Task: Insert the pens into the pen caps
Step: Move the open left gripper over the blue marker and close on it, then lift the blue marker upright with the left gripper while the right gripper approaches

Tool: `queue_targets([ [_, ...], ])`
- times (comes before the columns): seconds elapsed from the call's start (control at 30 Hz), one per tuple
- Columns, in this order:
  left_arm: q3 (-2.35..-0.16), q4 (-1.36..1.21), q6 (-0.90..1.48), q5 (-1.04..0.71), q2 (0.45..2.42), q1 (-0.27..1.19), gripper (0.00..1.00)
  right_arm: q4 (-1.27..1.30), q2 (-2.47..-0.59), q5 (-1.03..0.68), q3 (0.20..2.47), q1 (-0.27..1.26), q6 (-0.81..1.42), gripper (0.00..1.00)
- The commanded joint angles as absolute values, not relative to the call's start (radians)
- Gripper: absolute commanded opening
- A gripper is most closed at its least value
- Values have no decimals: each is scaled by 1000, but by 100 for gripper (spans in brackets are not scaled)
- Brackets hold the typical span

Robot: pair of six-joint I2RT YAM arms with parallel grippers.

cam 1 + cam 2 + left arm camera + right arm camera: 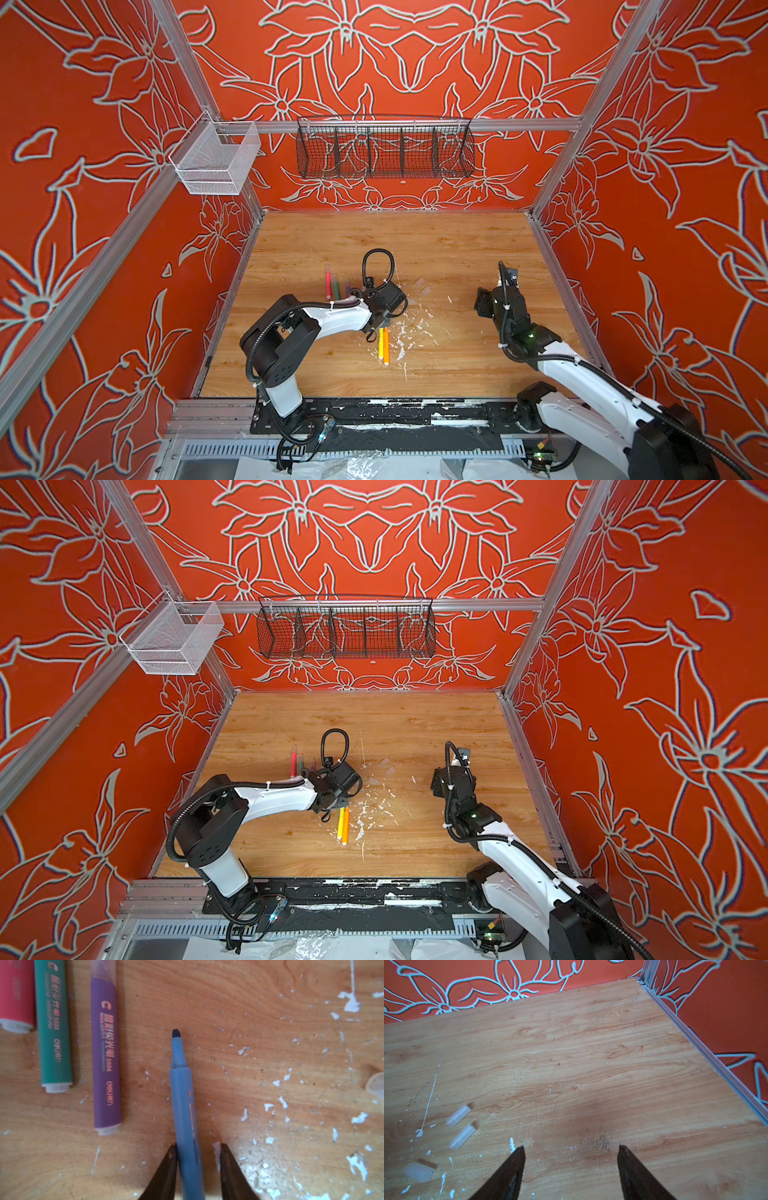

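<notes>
Counting across views: six pens (106,1053), three loose pen caps (462,1136).

The left hand (198,1145) sits low, jaws narrowly parted — the right hand (570,1146) hovers, jaws wide.

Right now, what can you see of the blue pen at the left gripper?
The blue pen is a slim plastic barrel with faint print, uncapped, its dark chisel tip bare. It seems to lie on the wooden table, between the fingers of the left gripper: one touches its side, the other stands apart. Its rear end is out of view.
</notes>
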State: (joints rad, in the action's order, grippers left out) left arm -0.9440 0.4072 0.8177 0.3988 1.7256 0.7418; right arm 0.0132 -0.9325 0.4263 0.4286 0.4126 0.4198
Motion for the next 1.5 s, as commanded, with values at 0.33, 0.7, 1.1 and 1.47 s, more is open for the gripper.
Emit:
queue_targets([
  [0.33, -902, 425, 844, 410, 1783, 747, 22, 29, -919, 419, 414, 407, 418, 72],
  [0.7, -1051, 486, 647, 394, 1588, 731, 3, 28, -913, 445, 413, 406, 432, 72],
  [1.1, -1084, 224, 251, 214, 1212, 730, 0, -18, -675, 144, 448, 418, 569, 69],
  [1.47, -770, -190, 109, -92, 996, 730, 0, 378, -686, -267, 447, 550, 628, 73],
])
